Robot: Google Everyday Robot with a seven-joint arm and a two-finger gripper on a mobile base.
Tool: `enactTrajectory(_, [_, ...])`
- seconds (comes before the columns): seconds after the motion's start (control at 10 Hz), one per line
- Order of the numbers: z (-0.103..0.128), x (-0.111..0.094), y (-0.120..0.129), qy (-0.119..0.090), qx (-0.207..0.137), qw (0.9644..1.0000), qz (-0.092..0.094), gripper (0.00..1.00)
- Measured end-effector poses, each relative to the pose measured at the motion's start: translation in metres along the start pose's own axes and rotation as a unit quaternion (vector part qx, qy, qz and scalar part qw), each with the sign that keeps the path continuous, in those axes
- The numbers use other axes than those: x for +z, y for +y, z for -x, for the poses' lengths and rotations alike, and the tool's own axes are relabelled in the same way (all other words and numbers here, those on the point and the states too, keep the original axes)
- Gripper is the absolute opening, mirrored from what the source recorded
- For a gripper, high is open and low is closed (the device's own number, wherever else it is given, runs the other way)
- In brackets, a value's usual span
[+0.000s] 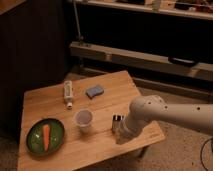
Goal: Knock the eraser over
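Note:
The eraser (117,122), a small dark block with a pale face, stands upright on the wooden table (105,105) to the right of the paper cup (83,119). My gripper (122,137) is at the end of the white arm (150,112), low over the table's front right part. It is just in front of and to the right of the eraser, very close to it. I cannot tell whether it touches the eraser.
A green plate (35,142) with a carrot (46,136) lies at the front left. A white tube-shaped bottle (68,93) and a blue-grey sponge pad (94,91) lie toward the back. The table's front right edge is right by the gripper. Dark shelving stands behind.

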Motion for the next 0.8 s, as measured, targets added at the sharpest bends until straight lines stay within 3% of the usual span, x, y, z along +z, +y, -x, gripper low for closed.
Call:
enactTrajectory(0.3, [0.037, -0.007, -0.008, -0.029, 0.007, 0.9995, -0.009, 0.0])
enactTrajectory(0.6, [0.079, -0.029, -0.037, -0.069, 0.02, 0.9961, -0.051, 0.0])
enactTrajectory(0.8, [0.115, -0.034, -0.035, -0.1, 0.017, 0.9927, -0.065, 0.0])
